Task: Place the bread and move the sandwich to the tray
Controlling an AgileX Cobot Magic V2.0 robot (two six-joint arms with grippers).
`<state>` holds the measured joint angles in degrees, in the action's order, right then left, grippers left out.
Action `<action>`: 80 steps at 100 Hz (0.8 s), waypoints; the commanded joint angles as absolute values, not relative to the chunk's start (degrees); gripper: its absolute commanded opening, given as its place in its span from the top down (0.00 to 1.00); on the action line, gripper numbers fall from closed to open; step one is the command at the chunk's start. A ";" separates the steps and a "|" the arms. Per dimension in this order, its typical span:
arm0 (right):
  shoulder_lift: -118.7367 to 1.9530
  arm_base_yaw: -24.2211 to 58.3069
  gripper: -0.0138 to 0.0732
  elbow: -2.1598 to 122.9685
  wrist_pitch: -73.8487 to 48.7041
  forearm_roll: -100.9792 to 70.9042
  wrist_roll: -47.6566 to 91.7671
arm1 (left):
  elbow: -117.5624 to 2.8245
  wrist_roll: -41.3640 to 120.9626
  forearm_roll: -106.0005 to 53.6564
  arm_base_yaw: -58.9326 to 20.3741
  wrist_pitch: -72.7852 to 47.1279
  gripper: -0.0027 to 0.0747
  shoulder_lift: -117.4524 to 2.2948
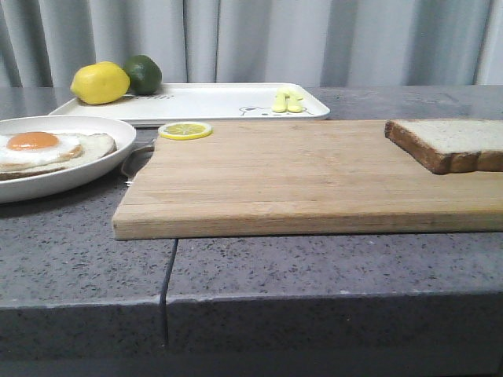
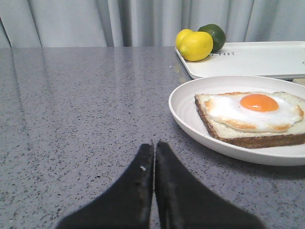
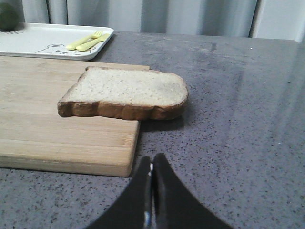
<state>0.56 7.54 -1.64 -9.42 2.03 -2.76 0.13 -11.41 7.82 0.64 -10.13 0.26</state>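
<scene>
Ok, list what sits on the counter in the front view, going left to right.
Plate with fried egg on bread → lemon → lime → lemon slice → yellow cutlery → bread slice.

Soft even light, faint shadows, slight countertop [image 2: 71,119] glare.

The front view looks low and level across the counter [image 1: 330,267] toward the curtain. The left wrist view sits close above the counter, sharing the plate [image 2: 190,121] and lemon [image 2: 195,46] with it. The right wrist view shares the bread [image 3: 126,93] and board [image 3: 57,129].
</scene>
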 commanded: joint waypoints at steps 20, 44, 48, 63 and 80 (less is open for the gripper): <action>1.70 7.17 0.98 -1.61 -4.71 2.72 -2.78 | 0.95 -12.04 7.33 0.40 -5.43 0.99 2.17; 1.70 7.17 0.98 -1.61 -4.71 2.72 -2.78 | 0.95 -12.04 7.33 0.40 -5.43 0.99 2.17; 1.70 7.17 0.98 -1.61 -4.71 2.72 -2.78 | 0.95 -12.04 7.33 0.40 -5.54 0.99 2.17; 1.70 7.17 0.98 -1.61 -4.71 2.72 -2.78 | 0.95 -12.04 7.33 0.40 -5.63 0.99 2.17; 1.70 7.17 0.98 -1.56 -1.76 2.97 -2.78 | 0.95 -12.04 5.40 0.40 -4.02 0.99 2.17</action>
